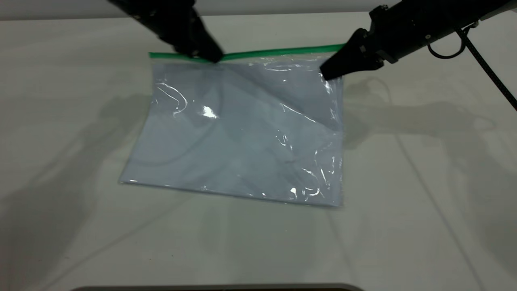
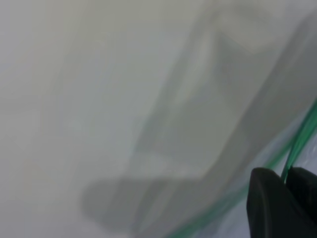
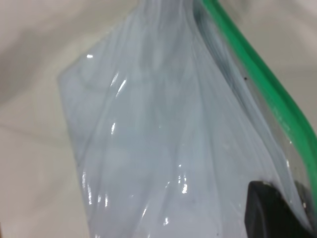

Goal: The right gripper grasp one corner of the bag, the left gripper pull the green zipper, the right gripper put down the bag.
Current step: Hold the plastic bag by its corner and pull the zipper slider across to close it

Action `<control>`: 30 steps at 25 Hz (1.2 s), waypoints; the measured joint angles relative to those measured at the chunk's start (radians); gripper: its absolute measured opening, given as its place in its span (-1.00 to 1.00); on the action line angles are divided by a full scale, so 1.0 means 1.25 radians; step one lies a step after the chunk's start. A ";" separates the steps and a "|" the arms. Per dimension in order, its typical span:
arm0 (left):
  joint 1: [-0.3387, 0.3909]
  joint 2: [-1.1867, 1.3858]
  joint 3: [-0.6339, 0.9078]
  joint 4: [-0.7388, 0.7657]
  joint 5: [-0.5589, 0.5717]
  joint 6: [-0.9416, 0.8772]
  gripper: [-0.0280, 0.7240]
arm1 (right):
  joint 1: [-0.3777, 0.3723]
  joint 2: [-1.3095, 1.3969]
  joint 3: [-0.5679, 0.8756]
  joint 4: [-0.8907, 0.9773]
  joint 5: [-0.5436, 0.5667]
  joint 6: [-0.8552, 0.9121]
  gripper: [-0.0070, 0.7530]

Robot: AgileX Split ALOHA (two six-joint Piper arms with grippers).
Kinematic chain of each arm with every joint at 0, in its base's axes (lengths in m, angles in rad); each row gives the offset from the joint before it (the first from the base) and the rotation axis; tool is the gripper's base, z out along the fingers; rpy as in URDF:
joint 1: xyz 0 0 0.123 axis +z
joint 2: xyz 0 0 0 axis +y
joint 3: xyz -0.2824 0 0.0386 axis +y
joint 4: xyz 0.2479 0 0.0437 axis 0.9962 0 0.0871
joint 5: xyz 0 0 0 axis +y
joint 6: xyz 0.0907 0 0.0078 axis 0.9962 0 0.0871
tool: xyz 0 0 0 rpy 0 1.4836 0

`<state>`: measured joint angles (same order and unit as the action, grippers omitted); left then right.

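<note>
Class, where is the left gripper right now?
In the exterior view, the left gripper sits on the green zipper, toward its left end, at the bag's far edge.

Seen close from the wrist: the bag [image 3: 163,148], clear plastic with pale blue-white sheets inside, creased and shiny with small glints, spreading away ahead of the jaws over the pale table [image 3: 34,163]. Running along one edge of it, the green zipper [image 3: 257,79], a bright narrow strip that comes down beside the jaws. Only one dark piece of the right gripper [image 3: 270,210] visible, lying against the plastic just beside the strip; opening of the jaws not readable here.
</note>
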<state>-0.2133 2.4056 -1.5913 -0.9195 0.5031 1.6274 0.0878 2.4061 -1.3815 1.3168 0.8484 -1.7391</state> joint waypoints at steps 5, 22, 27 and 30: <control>0.034 0.000 0.000 0.067 -0.016 -0.049 -0.70 | -0.005 0.000 0.000 -0.004 -0.012 0.001 -0.89; 0.090 0.001 0.001 0.085 -0.006 -0.062 -0.67 | -0.005 0.000 0.000 0.000 -0.013 0.000 -0.89; 0.103 0.001 0.001 0.091 0.004 -0.069 -0.66 | -0.005 0.000 0.000 0.000 -0.011 0.000 -0.89; 0.109 0.001 0.001 0.090 0.008 -0.070 -0.65 | -0.005 0.000 0.000 0.002 -0.009 0.000 -0.89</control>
<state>-0.0776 2.4068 -1.5900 -0.8065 0.5130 1.5396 0.0815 2.4061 -1.3815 1.3194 0.8369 -1.7391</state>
